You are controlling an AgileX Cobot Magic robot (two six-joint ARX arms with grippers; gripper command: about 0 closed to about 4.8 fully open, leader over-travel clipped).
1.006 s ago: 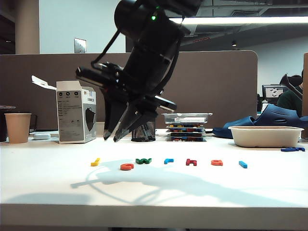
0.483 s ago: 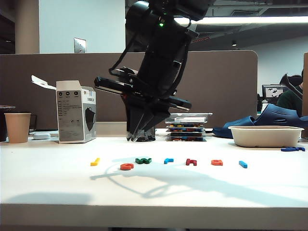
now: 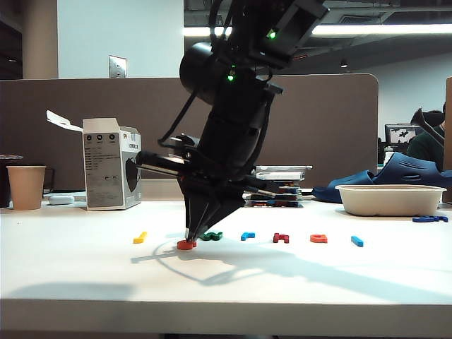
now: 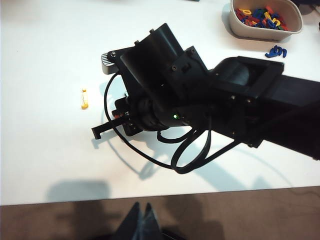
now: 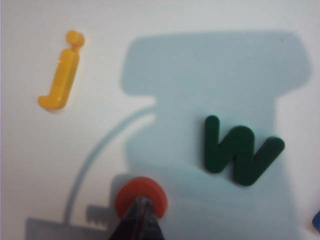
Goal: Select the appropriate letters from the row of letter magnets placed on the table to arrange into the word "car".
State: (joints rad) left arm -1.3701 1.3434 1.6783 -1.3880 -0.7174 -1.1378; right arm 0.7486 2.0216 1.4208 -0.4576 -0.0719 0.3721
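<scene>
Orange "c" (image 3: 186,244): lies on the white surface (image 3: 85,272), slightly forward of the letter row; pinched at its top by the right gripper (image 3: 192,235).
Right gripper fingers: pressed together on the orange "c", pointing steeply down; the pinch is shown close up only in the right wrist view, at (image 5: 142,212).
Letter row, exterior view: yellow letter (image 3: 140,237), green letter (image 3: 211,236), light blue "r" (image 3: 247,236), dark red letter (image 3: 280,238), orange "a" (image 3: 318,239), light blue bar (image 3: 357,241).
Right wrist view only: yellow letter is read as "j" (image 5: 60,80), green as "w" (image 5: 239,152).
Left wrist view only: bowl (image 4: 265,22) is seen to hold many coloured letters.
Left gripper (image 4: 141,220): fingers pressed together, off the surface edge, holding nothing.
</scene>
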